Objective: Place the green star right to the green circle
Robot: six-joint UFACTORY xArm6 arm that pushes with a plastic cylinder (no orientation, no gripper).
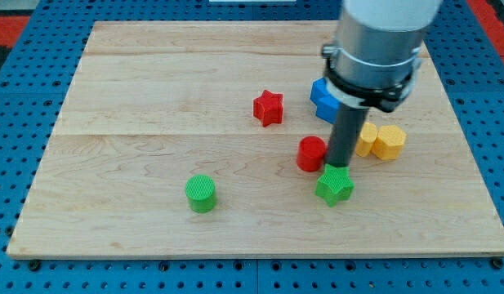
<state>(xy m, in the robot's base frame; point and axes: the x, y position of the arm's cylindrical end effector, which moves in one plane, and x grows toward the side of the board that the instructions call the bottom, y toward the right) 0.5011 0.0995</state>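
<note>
The green star [334, 184] lies on the wooden board at the lower right of centre. The green circle [202, 193] stands well to its left, near the view's bottom. My tip [340, 164] is at the star's upper edge, touching or nearly touching it, with the rod rising straight up from there. A red round block [310, 153] sits just left of the tip.
A red star [268, 108] lies above centre. A blue block [324, 100] sits behind the rod, partly hidden. Two yellow blocks [381, 141] lie right of the rod. The board's [113, 122] edges meet a blue pegboard.
</note>
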